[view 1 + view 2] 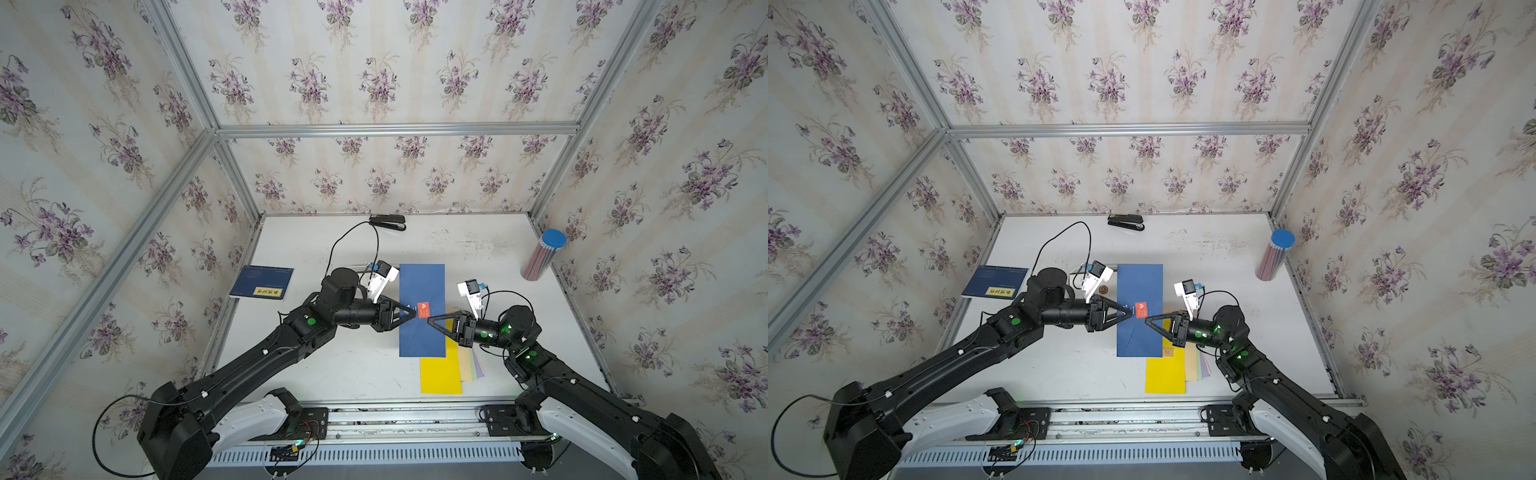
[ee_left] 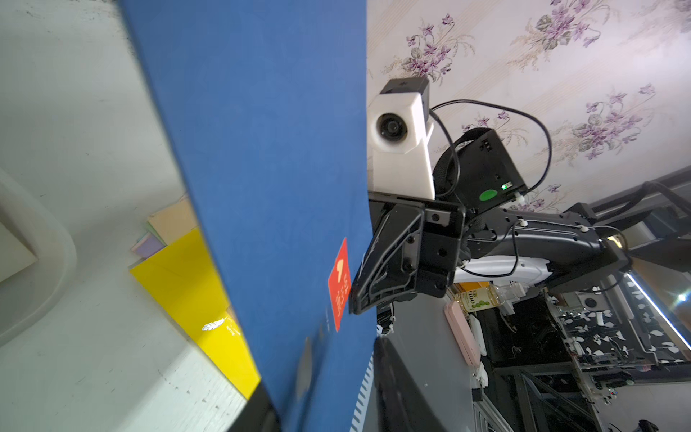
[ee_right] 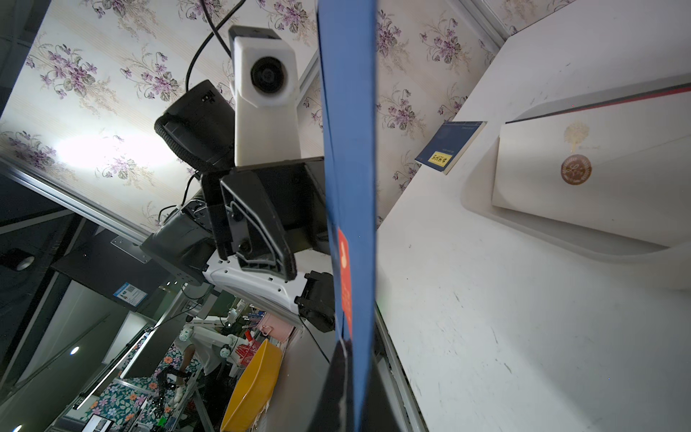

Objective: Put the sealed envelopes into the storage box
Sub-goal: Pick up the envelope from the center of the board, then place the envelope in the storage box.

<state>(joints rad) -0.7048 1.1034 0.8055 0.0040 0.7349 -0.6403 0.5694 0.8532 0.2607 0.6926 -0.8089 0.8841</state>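
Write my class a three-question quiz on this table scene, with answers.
1. True or false: the long dark blue paper envelope lies flat on the white table.
2. Which tops the fanned pile of pastel envelopes? A) red envelope B) bright yellow paper envelope C) black envelope
3. Fill in: the shallow white plastic tray holds an envelope with a round brown seal, coloured ____.
Key: 1 false, the right claw holds it aloft; 2 B; 3 cream.

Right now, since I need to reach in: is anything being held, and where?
The blue envelope: the right gripper is shut on one long edge beside the red sticker. The left gripper meets the opposite edge; its grip is unclear.
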